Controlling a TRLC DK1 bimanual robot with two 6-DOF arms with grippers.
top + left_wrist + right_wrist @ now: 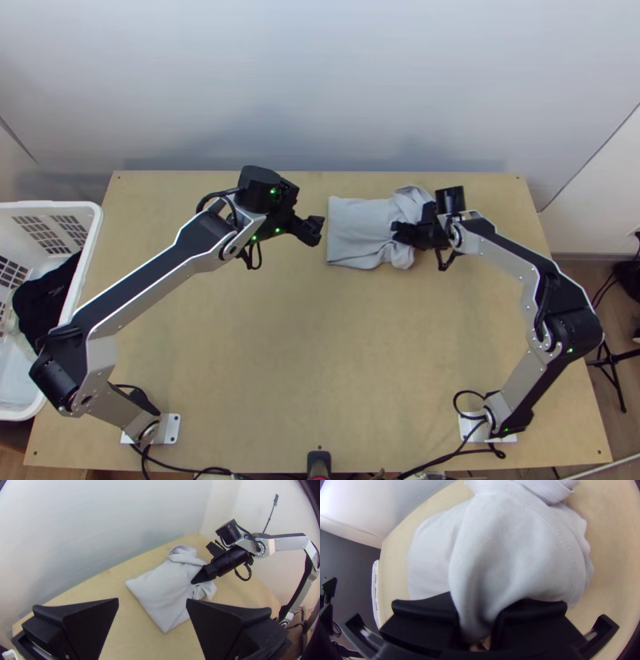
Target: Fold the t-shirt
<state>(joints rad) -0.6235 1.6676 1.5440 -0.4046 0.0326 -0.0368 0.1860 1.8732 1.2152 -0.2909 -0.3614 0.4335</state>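
The light grey t-shirt [360, 232] lies folded into a compact bundle near the table's far edge, flat on its left part and bunched on its right. My right gripper [400, 232] is at the bunched part; in the right wrist view a raised fold of the shirt [510, 546] is pinched between the fingers of my right gripper [478, 626]. My left gripper [317, 230] stands just left of the shirt, above the table. In the left wrist view, the fingers of my left gripper [152, 613] are wide apart with no cloth between them, and the shirt [163, 593] lies beyond.
A white basket [88, 256] with dark cloth [48, 296] in it stands beyond the table's left edge. The wooden table [304, 344] has bare surface in front of the shirt. A wall rises behind the far edge.
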